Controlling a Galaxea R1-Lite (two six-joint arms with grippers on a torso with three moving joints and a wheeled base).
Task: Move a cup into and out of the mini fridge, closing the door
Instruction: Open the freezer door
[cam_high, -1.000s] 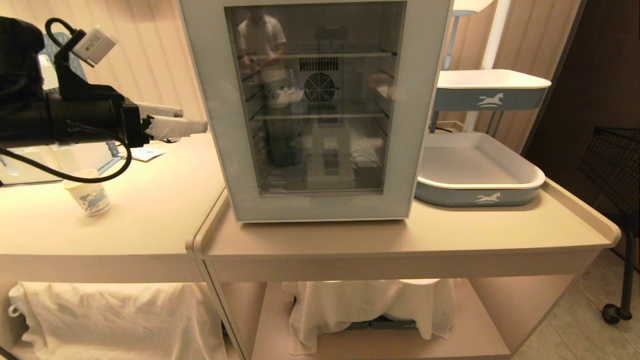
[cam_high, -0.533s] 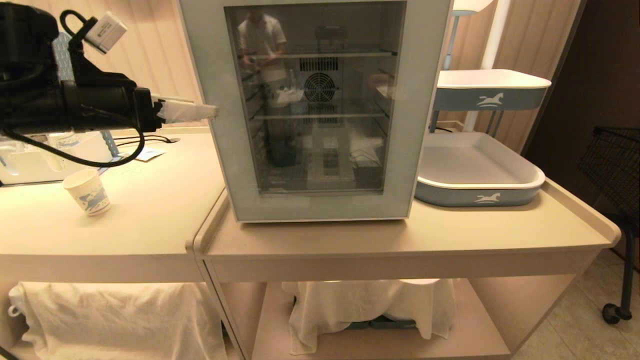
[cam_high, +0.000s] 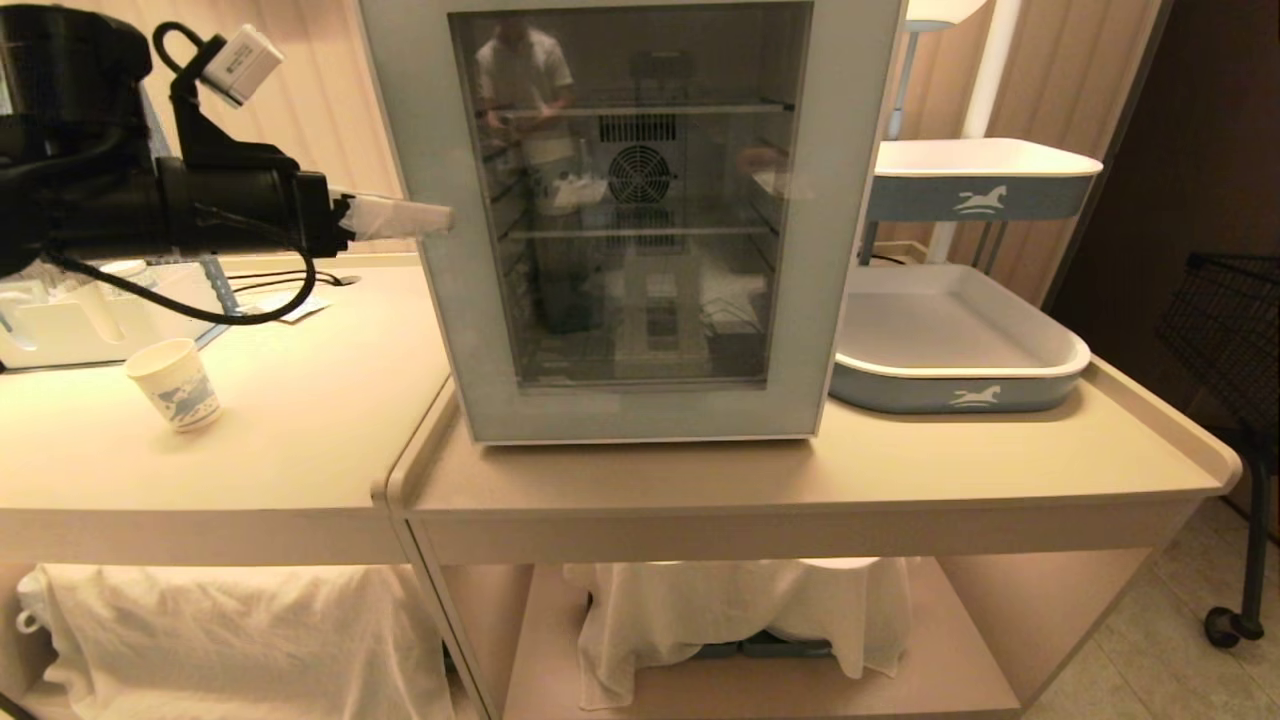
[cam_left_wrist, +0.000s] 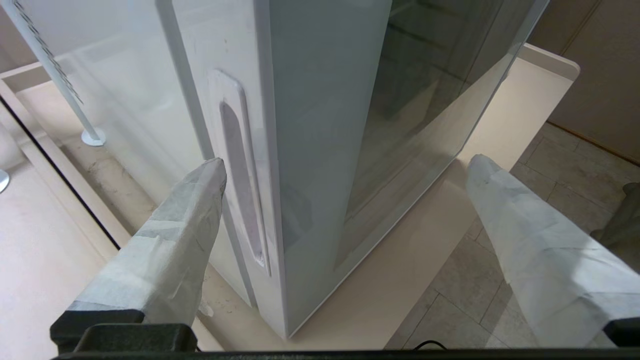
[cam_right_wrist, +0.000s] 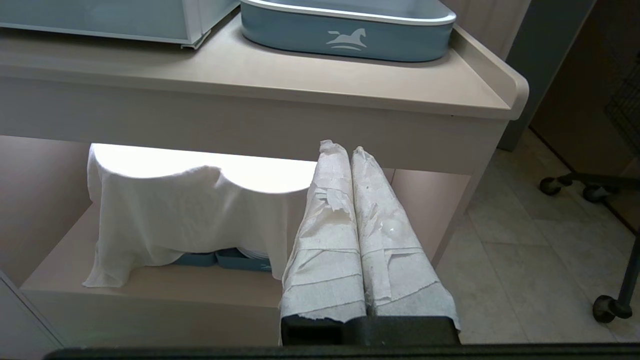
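Nearest, right gripper (cam_right_wrist: 350, 150): we find it parked low in front of the counter (cam_high: 800, 480), its paper-wrapped fingers pressed together on nothing; it points at the cloth-draped lower shelf (cam_right_wrist: 165, 210) and takes no part in the work.

Counter front: we see two pale tabletops meeting at a seam, with white cloths hanging beneath; the fridge stands on the right-hand one, close to that seam.

Cup (cam_high: 176, 383): we place it upright on the left tabletop, well apart from the fridge and from both grippers; it waits outside, we judge, until the way in is free.

Left gripper (cam_high: 425, 215): we see it held level at the hinge-free side of the mini fridge (cam_high: 630, 215), fingers spread wide and empty; in the left wrist view one finger (cam_left_wrist: 195, 210) lies just beside the recessed handle slot (cam_left_wrist: 242, 185) on the door's edge, the other (cam_left_wrist: 520, 220) out in front of the glass, so the door's edge sits between them; whether the near finger touches the slot, we cannot tell.

Door (cam_high: 450, 300): we read it as shut flush against the cabinet; the straddling pose suits hooking the slot and swinging the panel out, which we judge to be the step in hand.

Interior: we make out wire shelves and a round fan through the tinted pane; no cup inside.

Farther right: a blue-sided tray (cam_high: 950, 350) rests on the counter beside the fridge; a second like tray (cam_high: 985, 175) stands higher behind it.
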